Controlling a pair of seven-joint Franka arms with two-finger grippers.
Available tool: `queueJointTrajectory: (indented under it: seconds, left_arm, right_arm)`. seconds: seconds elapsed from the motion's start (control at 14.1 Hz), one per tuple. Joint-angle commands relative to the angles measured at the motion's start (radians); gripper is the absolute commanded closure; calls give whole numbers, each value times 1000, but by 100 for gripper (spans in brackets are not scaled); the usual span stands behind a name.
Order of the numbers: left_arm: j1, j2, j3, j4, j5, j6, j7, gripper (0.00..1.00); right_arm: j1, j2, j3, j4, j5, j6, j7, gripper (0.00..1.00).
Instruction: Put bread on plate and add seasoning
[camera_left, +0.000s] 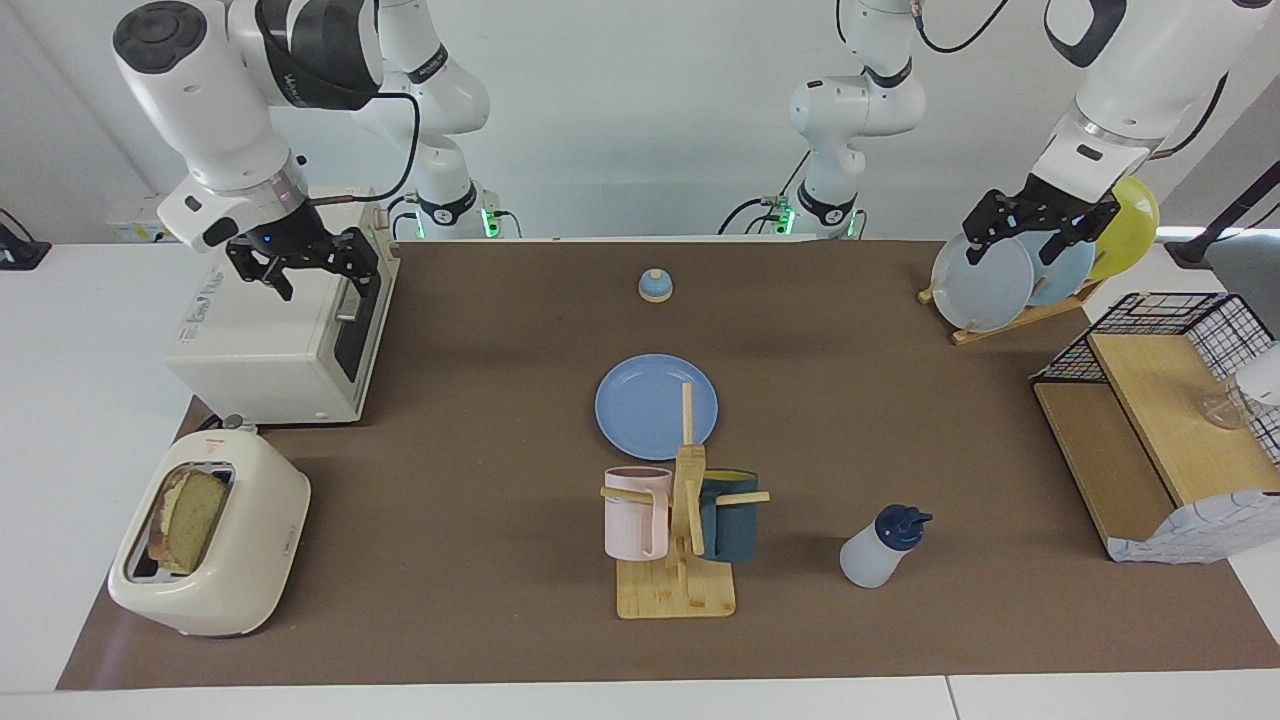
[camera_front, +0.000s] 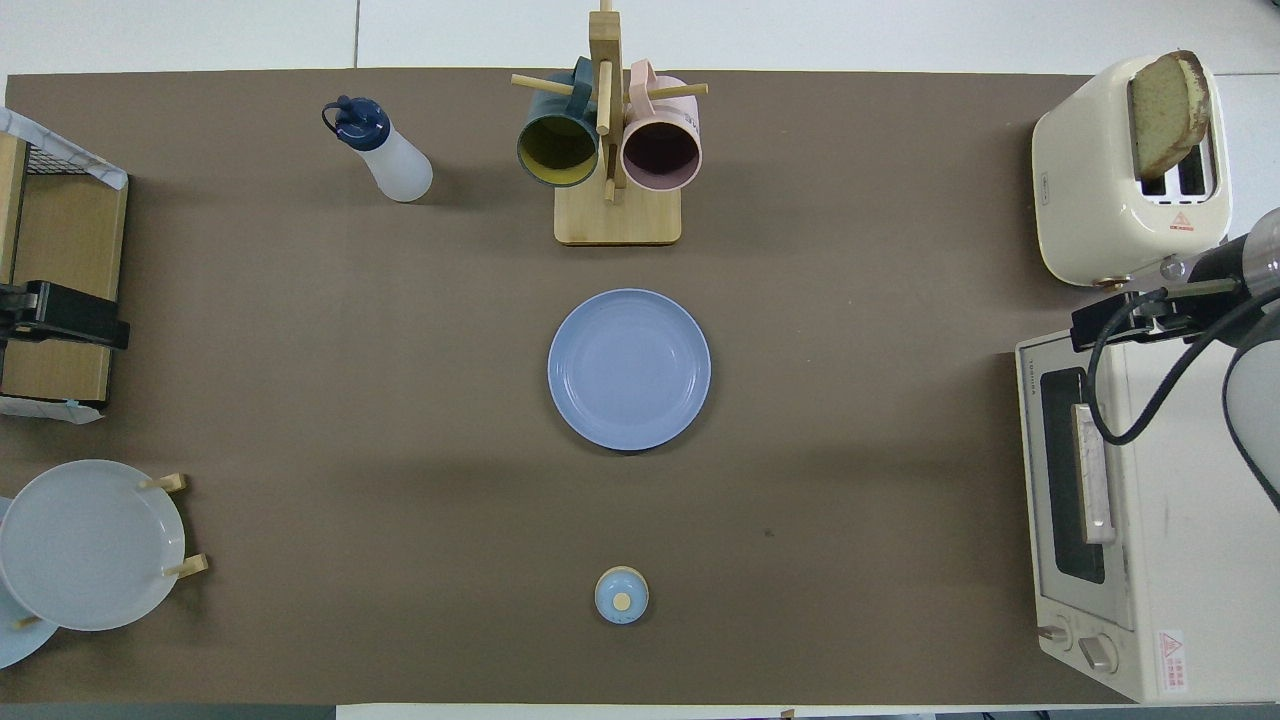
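The bread (camera_left: 188, 517) stands upright in a slot of the cream toaster (camera_left: 215, 575), at the right arm's end of the table and farther from the robots than the white toaster oven (camera_left: 275, 345). The right gripper (camera_left: 305, 270) hangs over the top of that oven, fingers spread apart and holding nothing.

In the middle of the brown mat (camera_left: 480, 480) the blue plate (camera_left: 650, 400) lies flat and bare. A small blue-and-tan bell (camera_left: 655, 286) sits nearer to the robots than the plate. Just beside the plate, farther from the robots, stands a wooden mug tree (camera_left: 685, 520) with 2 mugs hung on it, a pink mug (camera_left: 633, 512) and a dark teal mug (camera_left: 732, 516).

The seasoning bottle (camera_left: 880, 547), whitish with a navy cap, stands beside the mug tree toward the left arm's end, tilted in the facing view and well apart from the plate.

The left gripper (camera_left: 1040, 230) hangs by the wire-and-wood shelf at the left arm's end, its fingers parted and empty. A wooden rack holding 3 upright plates stands beside the shelf.
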Motion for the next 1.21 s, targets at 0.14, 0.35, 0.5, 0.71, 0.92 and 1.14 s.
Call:
queueJointTrajectory:
  seconds: [0.14, 0.35, 0.5, 0.71, 0.92, 1.14]
  left_arm:
    - [-3, -20, 4, -17, -5, 16, 6, 0]
    - [4, -20, 5, -18, -5, 2, 11, 0]
    - [-9, -22, 4, -23, -5, -1, 9, 0]
    - [-9, -55, -2, -95, -8, 45, 5, 0]
    - [-47, -123, -2, -265, -8, 310, 5, 0]
    - [-82, -163, -4, -377, -8, 455, 5, 0]
  right_arm:
    - [-4, 0, -5, 35, 8, -53, -32, 0]
    - [-21, -6, -8, 14, 7, -64, -32, 0]
    - [-10, 0, -9, 32, 5, -75, -32, 0]
    - [-18, 0, -9, 31, 4, -64, -32, 0]
    - [-10, 6, -9, 39, -7, -61, -34, 0]
    - [-9, 11, -5, 48, -22, -49, -32, 0]
